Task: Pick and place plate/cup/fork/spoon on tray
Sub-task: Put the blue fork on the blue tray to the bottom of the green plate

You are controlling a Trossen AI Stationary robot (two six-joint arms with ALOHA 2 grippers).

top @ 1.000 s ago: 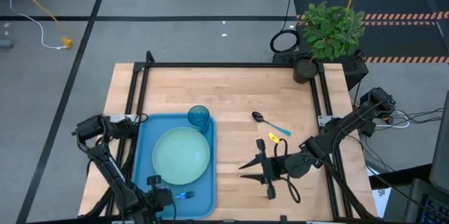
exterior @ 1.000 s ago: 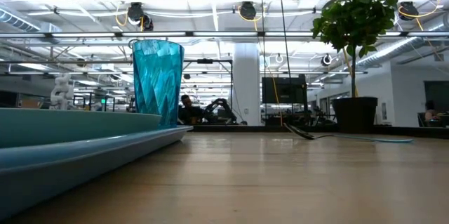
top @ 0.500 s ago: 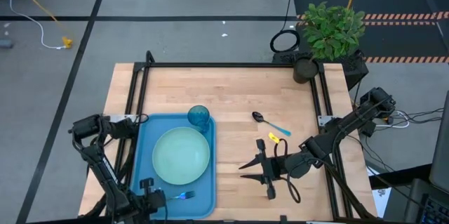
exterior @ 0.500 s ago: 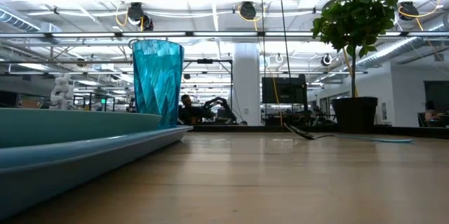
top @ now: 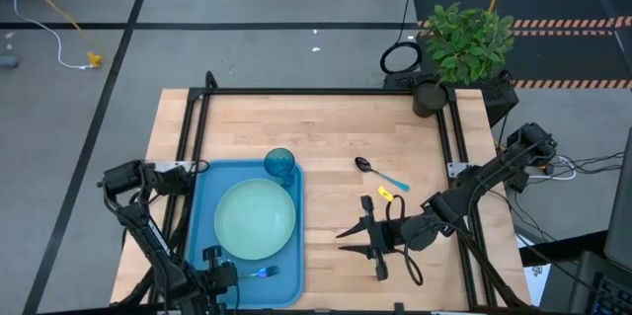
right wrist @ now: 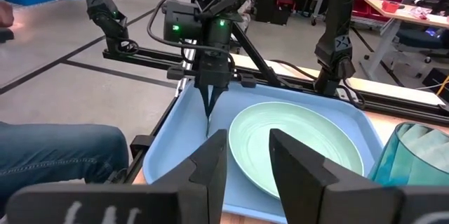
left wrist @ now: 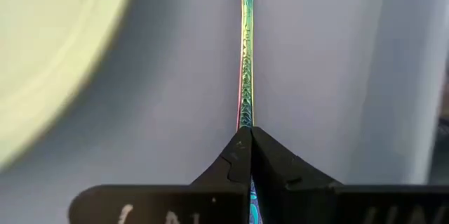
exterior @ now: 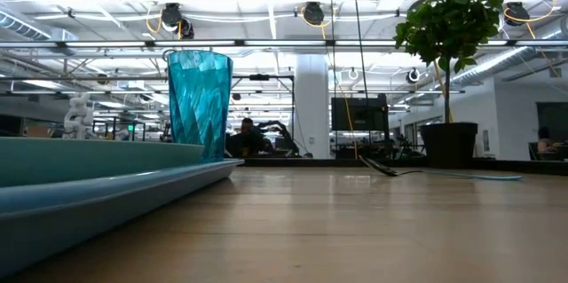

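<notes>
the left jaws (left wrist: 247, 140) are clenched on the fork (left wrist: 245, 76), its handle pinched between the tips and running straight ahead of them over the tray (top: 202, 216), with the plate (top: 256, 218) off to one side on the same tray. the cup (top: 279, 165) stands beyond the plate. the right jaws (right wrist: 247, 155) are released over the table (top: 326, 127), with the spoon (top: 373, 170) lying nearby on the wood.
</notes>
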